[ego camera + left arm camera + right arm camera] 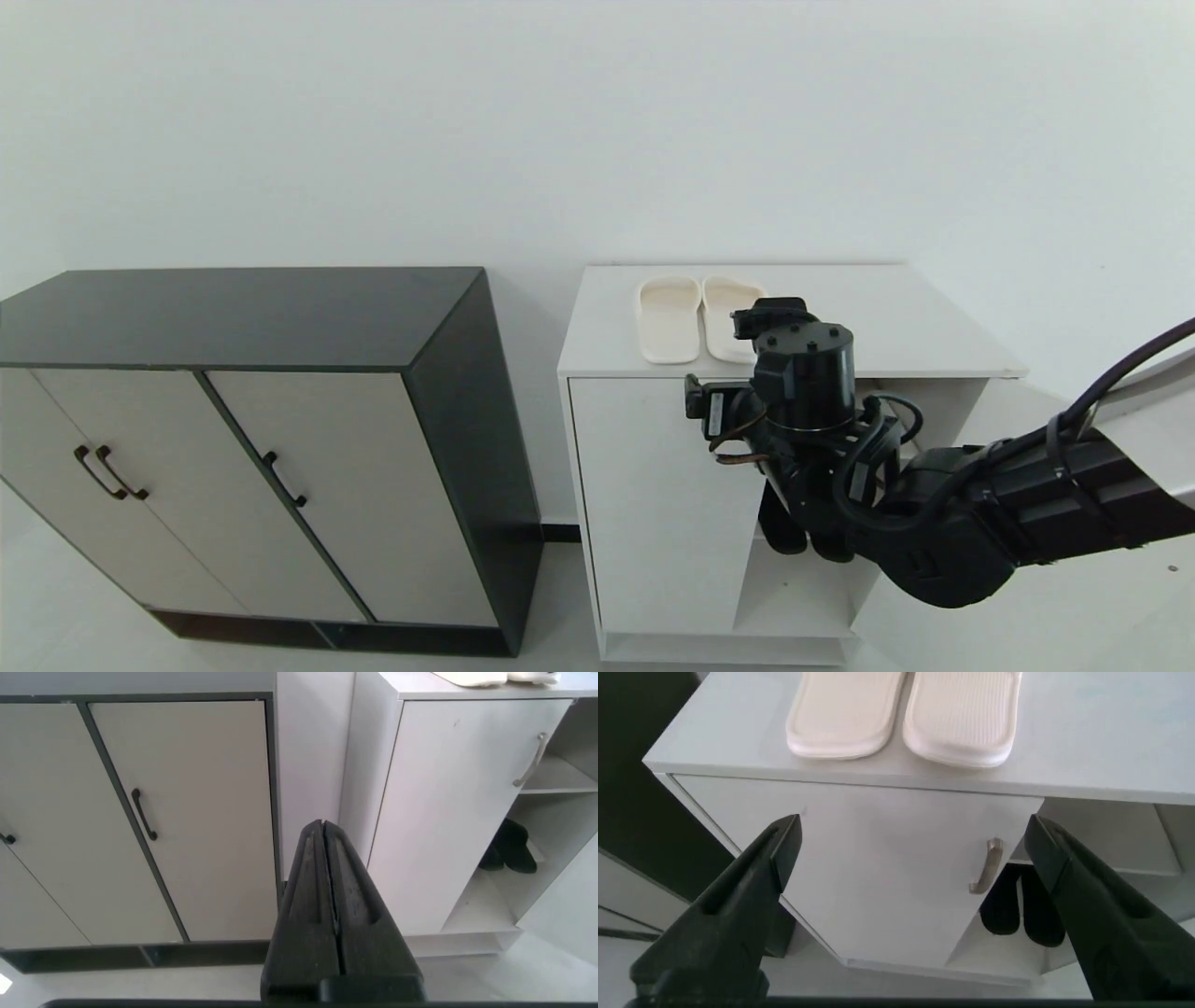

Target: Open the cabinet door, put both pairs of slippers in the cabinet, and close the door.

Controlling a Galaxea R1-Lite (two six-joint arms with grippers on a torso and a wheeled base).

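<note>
While the right gripper (pixel 913 831) hung with its fingers spread wide and nothing between them, it stood just in front of the front top edge of the white cabinet (pixel 915 322). The cream slippers (pixel 700 317) lay side by side on the cabinet top, at about 11 o'clock from the gripper in the head view, with their near ends close to the front edge. Bare top extended from the pair toward 3 o'clock.

A door (pixel 653 495) with a handle (pixel 990 865) covered the cabinet's 9 o'clock half, and the 3 o'clock half stood open. The black slippers (pixel 1022 910) sat inside that open half, below a shelf (pixel 561 786), with free floor around them.

The left gripper (pixel 322 831) was held low, its fingers pressed together on nothing. A dark cabinet (pixel 233 317) stood at 9 o'clock of the white one, doors shut, with a narrow gap between the two.
</note>
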